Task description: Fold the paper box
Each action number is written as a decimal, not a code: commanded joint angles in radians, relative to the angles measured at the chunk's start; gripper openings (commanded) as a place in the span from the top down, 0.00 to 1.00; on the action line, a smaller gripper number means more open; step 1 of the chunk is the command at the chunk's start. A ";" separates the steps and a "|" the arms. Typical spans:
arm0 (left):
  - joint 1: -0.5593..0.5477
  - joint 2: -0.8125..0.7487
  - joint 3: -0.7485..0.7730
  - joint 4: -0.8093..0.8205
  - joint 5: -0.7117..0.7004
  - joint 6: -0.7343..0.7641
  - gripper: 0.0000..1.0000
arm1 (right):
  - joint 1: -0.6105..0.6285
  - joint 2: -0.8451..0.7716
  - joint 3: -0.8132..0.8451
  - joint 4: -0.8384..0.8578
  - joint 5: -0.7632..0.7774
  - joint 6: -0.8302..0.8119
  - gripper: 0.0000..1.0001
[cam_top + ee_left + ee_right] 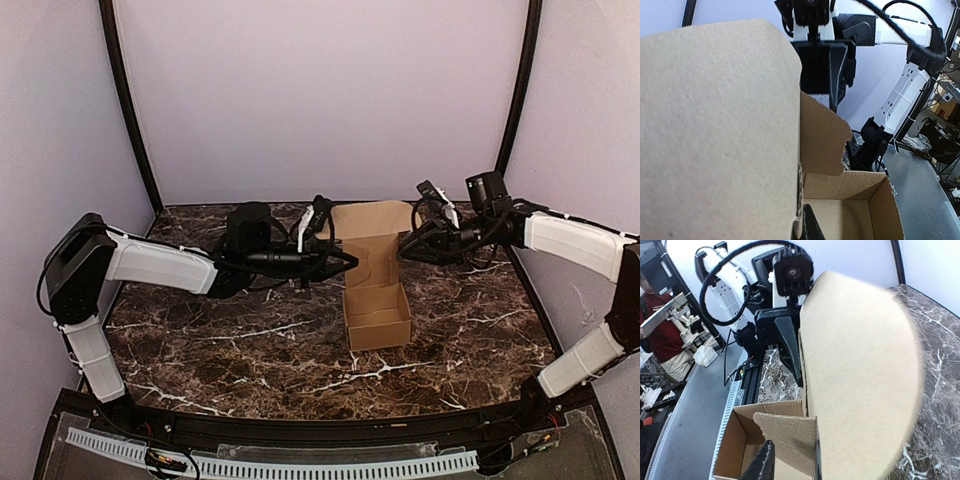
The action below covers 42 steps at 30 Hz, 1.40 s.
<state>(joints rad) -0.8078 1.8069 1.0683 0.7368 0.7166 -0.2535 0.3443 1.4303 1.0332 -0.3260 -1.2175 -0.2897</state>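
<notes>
Two arms met at the box (378, 318) in the middle of the table (200, 350), its lid (375, 222) upright. Left gripper (350, 262) clenched the lid's edge; right gripper's (403, 246) hold was unclear. Lowering the lid evenly, flaps (822, 135) tucked inside, seemed wise.

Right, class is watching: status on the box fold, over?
Left gripper shut on lid left edge. Right gripper at its right edge, grip unclear. Box base formed, lid upright. No obstruction seen.
</notes>
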 commanded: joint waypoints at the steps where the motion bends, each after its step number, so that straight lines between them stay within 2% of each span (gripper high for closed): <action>1: -0.004 -0.089 -0.041 -0.045 -0.026 0.057 0.99 | -0.057 -0.060 0.098 -0.202 0.021 -0.145 0.69; 6: -0.004 -0.130 -0.057 -0.070 -0.018 0.060 0.99 | -0.116 -0.076 0.130 -0.245 0.021 -0.158 0.65; 11: -0.004 -0.148 -0.070 -0.085 -0.032 0.068 0.99 | -0.102 -0.065 0.137 -0.100 0.076 0.027 0.54; 17: -0.005 -0.150 -0.057 -0.115 -0.067 0.078 0.99 | -0.056 -0.017 0.218 -0.118 0.026 0.066 0.50; 22: -0.006 -0.149 -0.048 -0.129 -0.077 0.089 0.99 | -0.024 0.028 0.224 -0.061 0.027 0.142 0.50; 25: -0.007 -0.143 -0.041 -0.133 -0.086 0.087 0.99 | -0.001 0.057 0.237 -0.040 0.058 0.179 0.55; 30: -0.012 -0.129 -0.018 -0.183 -0.115 0.106 0.99 | 0.029 0.090 0.260 -0.009 0.118 0.223 0.85; 34: -0.020 -0.124 0.003 -0.224 -0.153 0.137 0.99 | 0.036 0.091 0.252 0.017 0.206 0.247 0.96; 38: -0.025 -0.115 0.012 -0.245 -0.191 0.148 0.99 | 0.048 0.090 0.245 0.025 0.312 0.252 0.99; 42: -0.031 -0.107 0.026 -0.257 -0.263 0.141 0.99 | 0.069 0.076 0.229 0.037 0.516 0.268 0.93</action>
<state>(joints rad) -0.8188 1.7000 1.0584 0.5064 0.5129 -0.1303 0.3923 1.5192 1.2659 -0.3355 -0.9375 -0.0422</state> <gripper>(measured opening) 0.015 0.052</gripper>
